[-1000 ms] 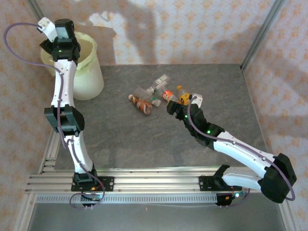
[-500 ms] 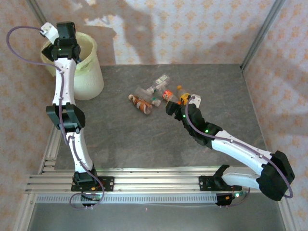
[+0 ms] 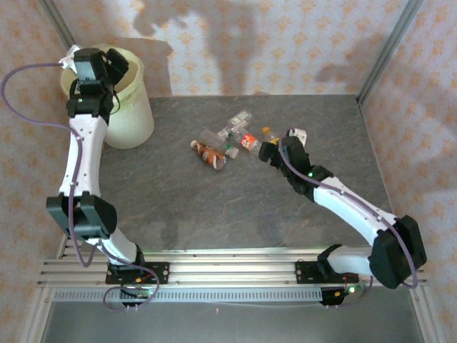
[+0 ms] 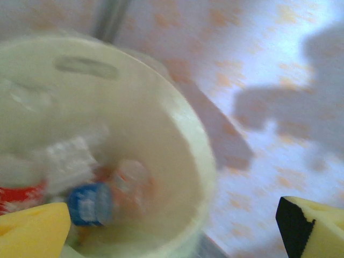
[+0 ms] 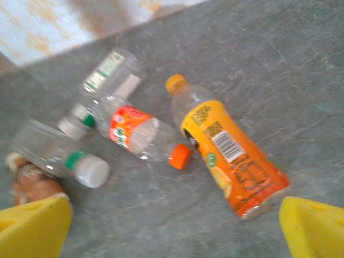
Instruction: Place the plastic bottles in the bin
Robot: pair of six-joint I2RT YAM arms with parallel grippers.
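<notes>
The bin [image 4: 194,141] holds a blue-capped bottle [image 4: 89,204] and a red-labelled bottle [image 4: 16,196] beneath the left gripper [image 4: 172,226], its jaws spread and empty, while well apart from the bin an orange-labelled bottle [image 5: 230,157], print unreadable, lies under the equally unclenched right gripper [image 5: 173,228].

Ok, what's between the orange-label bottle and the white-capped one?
In the right wrist view, a clear bottle with a red label and orange cap lies between the orange-label bottle and the white-capped bottle.

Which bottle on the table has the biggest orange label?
The orange-wrapped bottle lying at the right end of the group, with a barcode on it. The other bottles are mostly clear with smaller labels.
</notes>
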